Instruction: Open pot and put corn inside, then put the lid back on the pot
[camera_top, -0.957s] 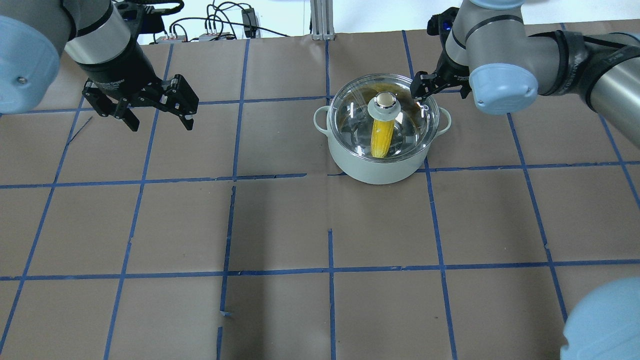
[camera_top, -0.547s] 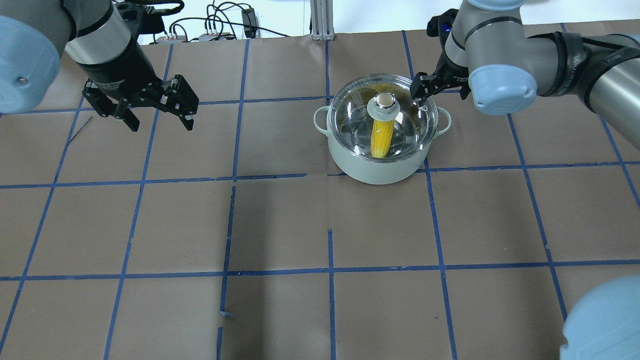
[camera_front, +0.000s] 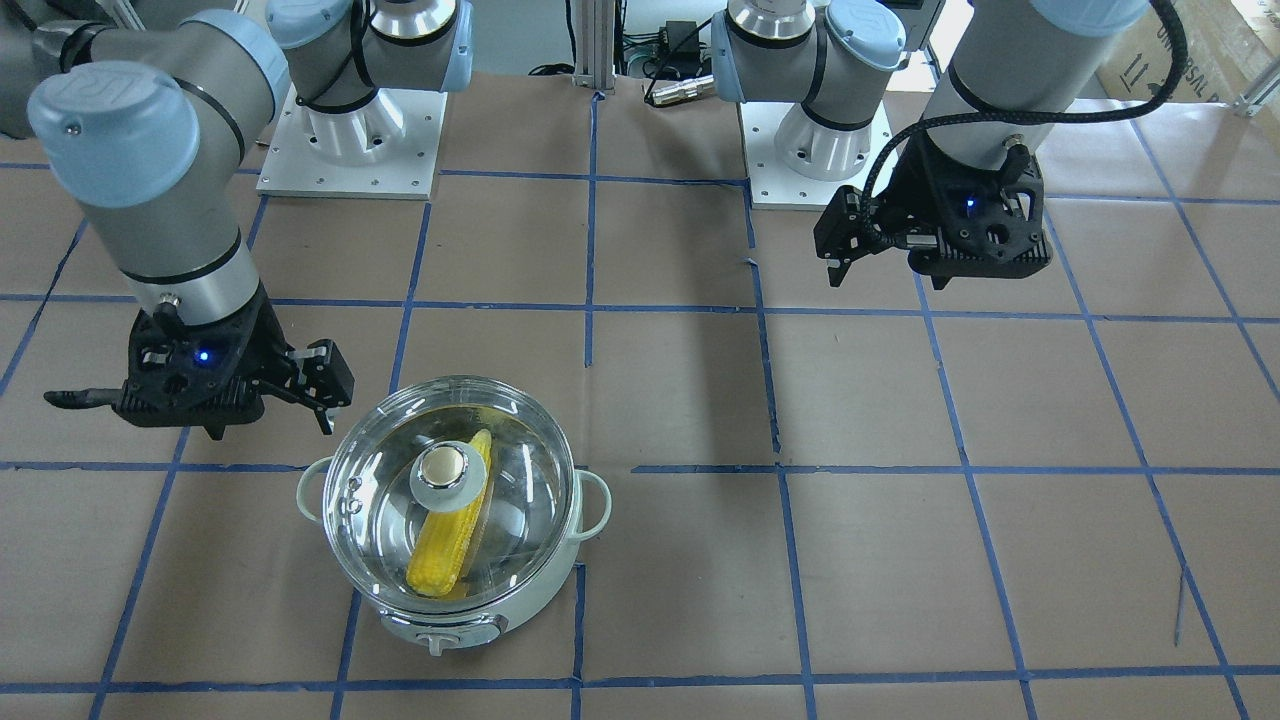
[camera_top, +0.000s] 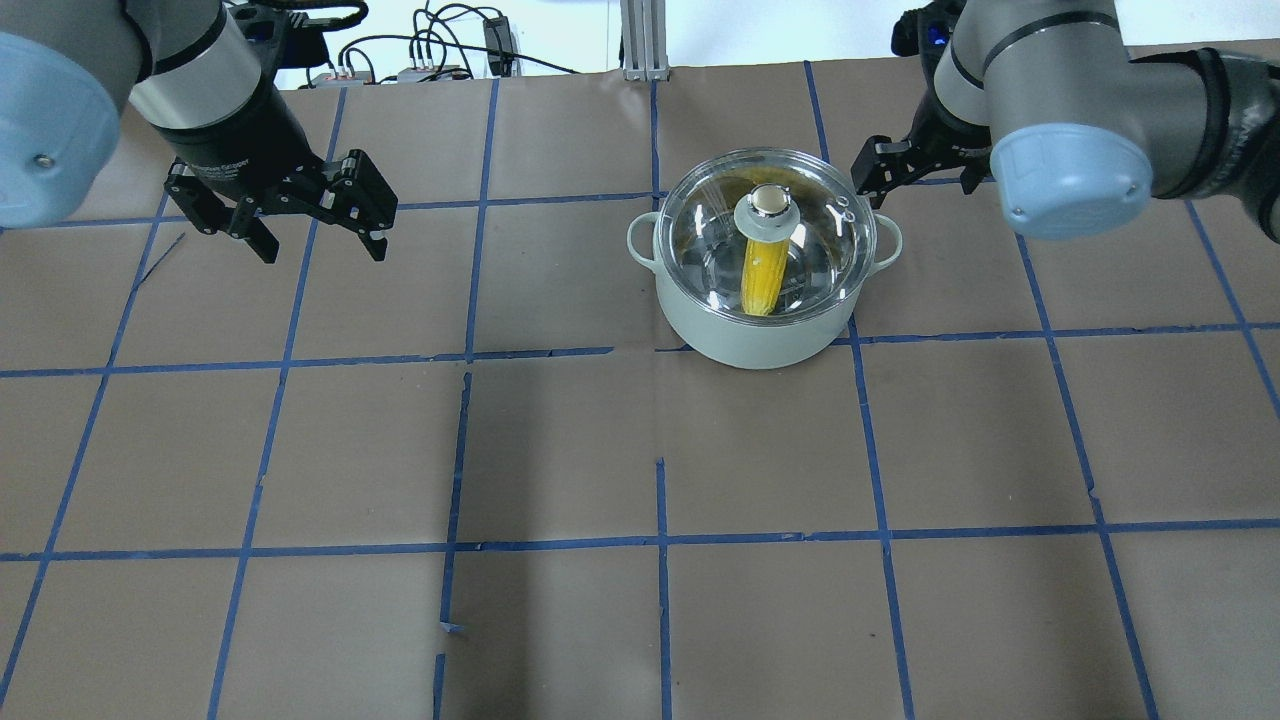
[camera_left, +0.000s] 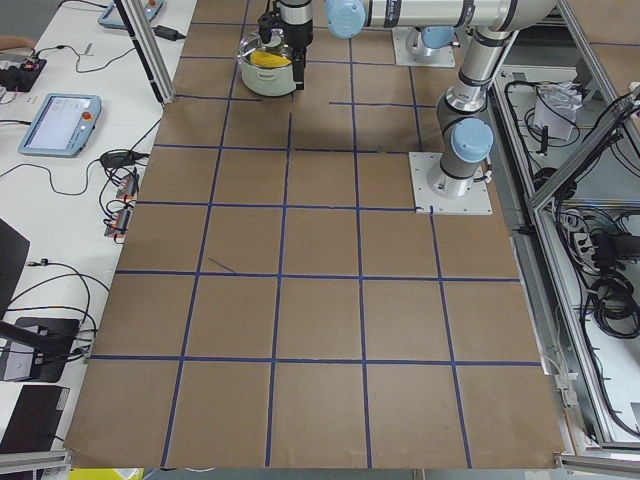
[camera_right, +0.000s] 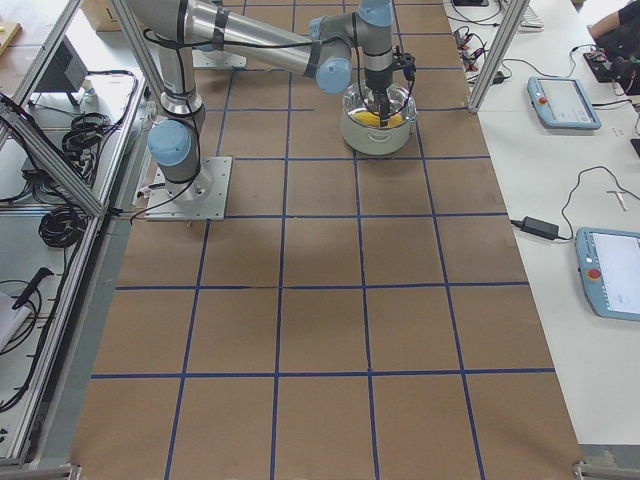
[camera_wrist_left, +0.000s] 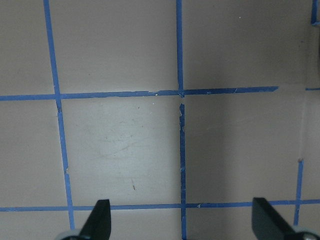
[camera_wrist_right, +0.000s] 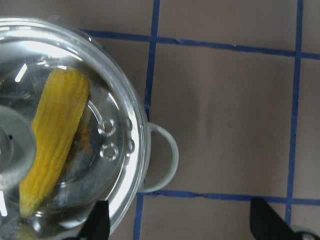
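The pale mint pot (camera_top: 745, 340) stands on the brown paper, right of centre at the back. The clear glass lid (camera_top: 815, 245) sits on it, with its tan knob (camera_top: 767, 203) on top. The yellow corn (camera_top: 762, 278) lies inside the pot under the lid; it also shows in the front view (camera_front: 447, 540) and in the right wrist view (camera_wrist_right: 55, 145). My right gripper (camera_top: 915, 178) is open and empty, up beside the pot's right handle (camera_wrist_right: 167, 155). My left gripper (camera_top: 322, 245) is open and empty, far to the pot's left.
Blue tape lines grid the paper-covered table (camera_top: 560, 450). Cables and power strips (camera_top: 430, 60) and an aluminium post (camera_top: 640, 40) lie at the far edge. The two arm bases (camera_front: 350, 140) (camera_front: 820, 150) stand at the robot's side.
My right gripper has moved to the right, from over the lid's rim to beside the pot's right handle. The left gripper, pot, lid and corn have not moved.
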